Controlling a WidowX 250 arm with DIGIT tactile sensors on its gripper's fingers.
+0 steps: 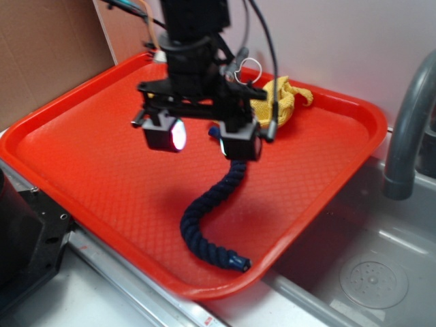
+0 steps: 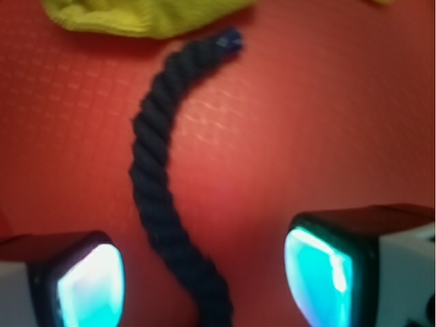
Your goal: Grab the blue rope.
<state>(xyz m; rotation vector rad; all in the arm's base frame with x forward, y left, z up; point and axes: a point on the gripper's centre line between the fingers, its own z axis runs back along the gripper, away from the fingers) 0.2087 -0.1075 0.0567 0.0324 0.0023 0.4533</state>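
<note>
The blue rope (image 1: pixel 216 206) is a thick dark navy twisted cord lying curved on the red tray (image 1: pixel 88 170). One bright blue capped end (image 1: pixel 240 263) rests near the tray's front rim; the other end shows between my gripper's fingers in the exterior view. My gripper (image 1: pixel 204 139) hangs above the tray, open, with its lit pads wide apart. In the wrist view the rope (image 2: pixel 153 170) runs down between the two fingers (image 2: pixel 92 286), below them and untouched, and its capped tip (image 2: pixel 230 41) lies close to the yellow cloth.
A yellow knitted cloth (image 1: pixel 283 99) is bunched at the tray's back right, and shows along the top in the wrist view (image 2: pixel 136 17). A grey faucet (image 1: pixel 409 129) and a steel sink with a drain (image 1: pixel 373 279) lie to the right. Brown cardboard (image 1: pixel 41 48) stands behind on the left.
</note>
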